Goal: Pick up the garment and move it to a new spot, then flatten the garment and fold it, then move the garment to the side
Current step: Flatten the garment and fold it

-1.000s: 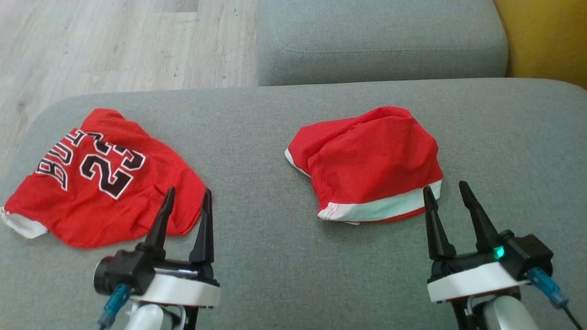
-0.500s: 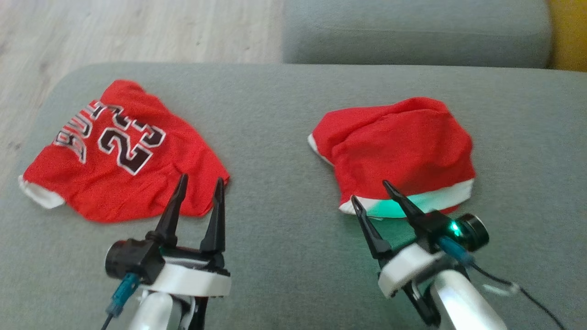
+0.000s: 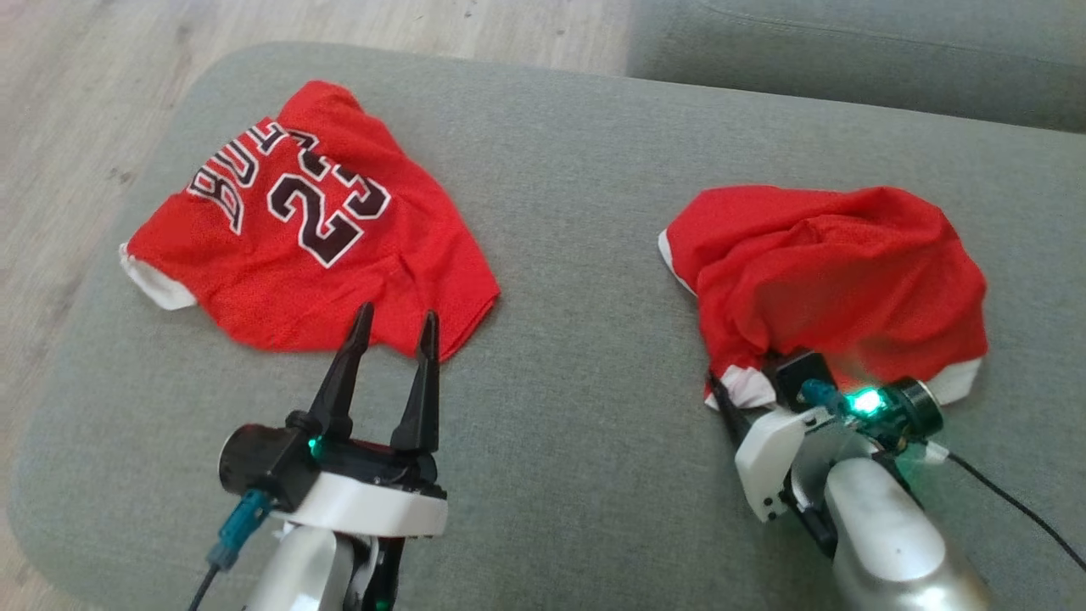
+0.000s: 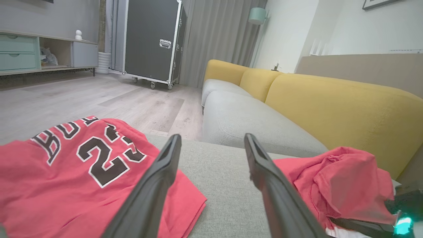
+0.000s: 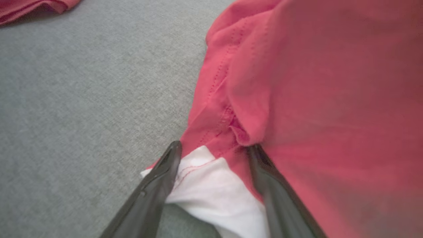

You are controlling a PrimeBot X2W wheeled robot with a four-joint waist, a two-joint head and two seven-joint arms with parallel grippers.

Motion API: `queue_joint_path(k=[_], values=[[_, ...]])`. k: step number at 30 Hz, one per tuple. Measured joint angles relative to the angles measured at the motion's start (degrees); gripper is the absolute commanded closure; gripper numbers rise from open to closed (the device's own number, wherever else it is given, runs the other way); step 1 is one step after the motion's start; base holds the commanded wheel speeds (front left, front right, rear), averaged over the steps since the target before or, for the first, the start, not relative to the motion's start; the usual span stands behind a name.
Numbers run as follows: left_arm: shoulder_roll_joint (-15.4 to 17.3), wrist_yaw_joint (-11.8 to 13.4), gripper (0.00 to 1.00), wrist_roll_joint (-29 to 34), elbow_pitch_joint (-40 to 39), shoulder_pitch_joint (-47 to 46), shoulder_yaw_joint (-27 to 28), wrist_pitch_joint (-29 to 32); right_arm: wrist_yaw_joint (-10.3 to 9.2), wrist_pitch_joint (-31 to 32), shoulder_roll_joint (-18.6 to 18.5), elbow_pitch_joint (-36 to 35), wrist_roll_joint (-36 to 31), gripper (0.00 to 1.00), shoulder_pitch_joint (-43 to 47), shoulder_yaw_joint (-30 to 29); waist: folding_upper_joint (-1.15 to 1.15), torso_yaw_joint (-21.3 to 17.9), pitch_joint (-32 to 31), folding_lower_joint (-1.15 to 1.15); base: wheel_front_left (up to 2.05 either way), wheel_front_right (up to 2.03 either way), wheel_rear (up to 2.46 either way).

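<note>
A: Positions on the cushion?
B: Jersey at left, garment at right, well apart. Left gripper at the jersey's near right corner. Right gripper at the garment's near edge, hem between its fingers.
A: Beyond the cushion?
B: Floor behind and left; sofa seat behind at right

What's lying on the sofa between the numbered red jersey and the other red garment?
Nothing. The head view shows bare grey cushion between the jersey and the crumpled red garment.
</note>
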Motion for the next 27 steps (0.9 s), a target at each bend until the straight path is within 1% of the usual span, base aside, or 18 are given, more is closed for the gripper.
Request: queue_joint_path(k=[1,2,4,7,10,12,17,19,21,23,25,27], values=[[0.00,0.00,0.00,-0.25,-0.01,0.00,-0.05,0.00,0.01,0.31,0.08,0.48,-0.03,0.32,-0.36,-0.64,0.00,0.26,0.05,0.00,0.00,0.00,0.00],[0.00,0.00,0.00,-0.35,-0.01,0.01,-0.08,0.00,0.01,0.35,0.13,0.87,-0.18,1.00,-0.58,-1.10,0.00,0.45,0.05,0.00,0.00,0.00,0.00],[0.00,0.00,0.00,-0.36,-0.03,0.01,-0.07,0.00,0.01,0.36,0.21,1.57,-0.98,1.00,-1.07,-1.49,0.00,0.58,-0.10,0.00,0.00,0.00,0.00],[-0.02,-0.01,0.00,-0.34,-0.02,0.02,0.16,0.00,0.01,-0.01,0.13,2.47,0.57,1.00,-1.16,-1.05,0.00,0.33,-0.79,0.00,0.00,0.00,0.00],[-0.02,-0.01,0.00,-0.30,0.02,0.10,0.37,0.00,0.01,-1.43,-0.07,2.83,4.03,1.00,-1.08,0.41,0.00,-0.21,-1.85,0.00,0.00,0.00,0.00],[-0.03,-0.01,0.00,-0.21,0.03,0.33,0.38,0.00,0.01,-2.85,-0.42,2.53,7.65,1.00,-1.05,2.89,0.00,-0.66,-2.78,0.00,0.00,0.00,0.00],[-0.02,-0.02,0.00,0.21,0.77,2.08,0.74,0.00,0.01,-5.16,-0.57,-2.98,21.84,1.00,-2.35,10.73,0.00,-1.92,-5.40,-0.01,0.00,0.00,0.00],[-0.02,-0.23,0.00,0.70,1.57,3.31,0.81,0.00,0.01,-6.35,-0.53,-6.24,27.86,1.00,-4.35,12.26,0.00,-2.56,-6.56,-0.01,0.00,0.00,0.00],[-0.02,-0.43,0.00,0.77,1.81,4.77,1.23,0.00,0.01,-7.72,-0.55,-9.60,34.77,1.00,-6.67,12.33,0.00,-3.27,-7.74,-0.01,0.00,0.00,0.00],[-0.02,-0.43,0.00,0.78,1.81,5.97,2.09,0.00,0.01,-9.28,-0.53,-12.10,39.99,1.00,-8.65,11.26,0.00,-4.18,-8.66,-0.01,0.00,0.00,0.00],[0.05,-0.43,0.00,1.05,1.76,6.75,2.66,0.00,0.01,-10.53,-0.46,-13.70,46.78,1.00,-9.64,8.65,0.00,-5.19,-9.43,-0.01,0.00,0.00,0.00],[0.40,-0.43,0.00,3.31,1.56,7.05,2.64,0.00,0.00,-11.63,-0.55,-14.39,51.77,1.00,-9.59,5.11,0.00,-6.31,-9.88,-0.02,0.00,0.00,0.00]])
